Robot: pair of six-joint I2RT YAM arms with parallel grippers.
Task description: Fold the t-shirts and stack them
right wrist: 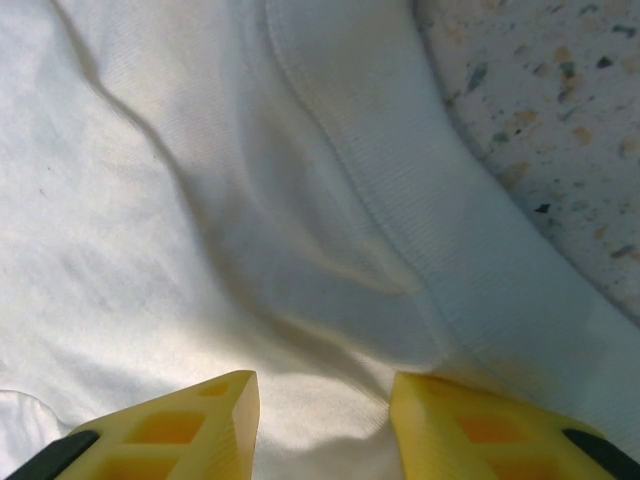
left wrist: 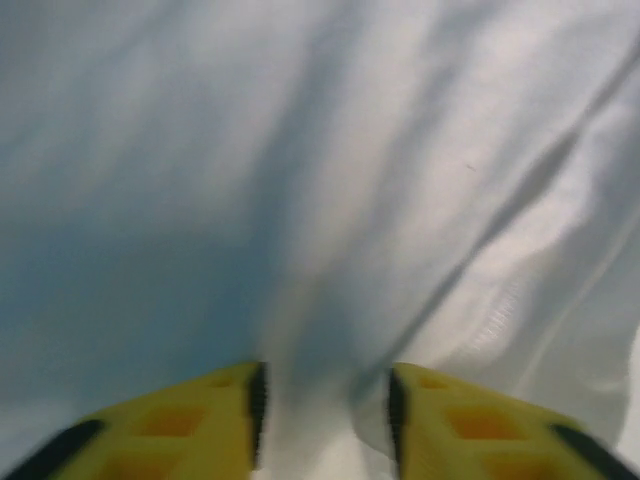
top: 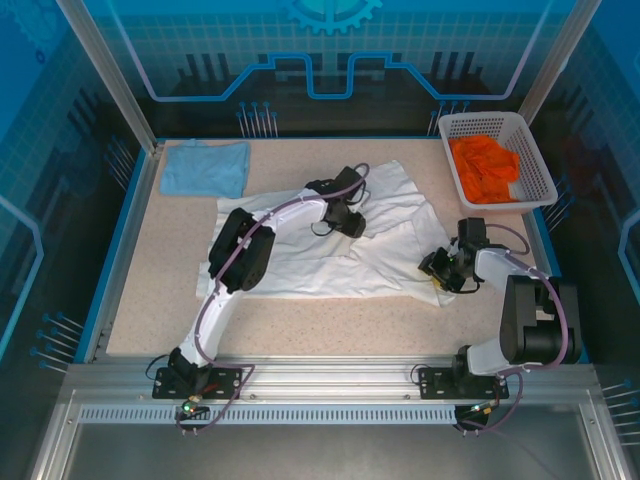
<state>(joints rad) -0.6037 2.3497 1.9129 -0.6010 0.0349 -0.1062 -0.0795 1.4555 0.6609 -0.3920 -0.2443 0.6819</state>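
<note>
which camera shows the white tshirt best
Top external: nearly all of the white t-shirt shows, spread on the table. Left wrist shows a blurred creased patch; right wrist shows a close patch with its ribbed edge.

Left arm (top: 235, 255) stretched forward, right arm (top: 525, 320) folded close to its base, left gripper (left wrist: 325, 420) and right gripper (right wrist: 323, 420) angled downward, yellow fingers (left wrist: 180, 430) narrowly parted, possibly clamping.
</note>
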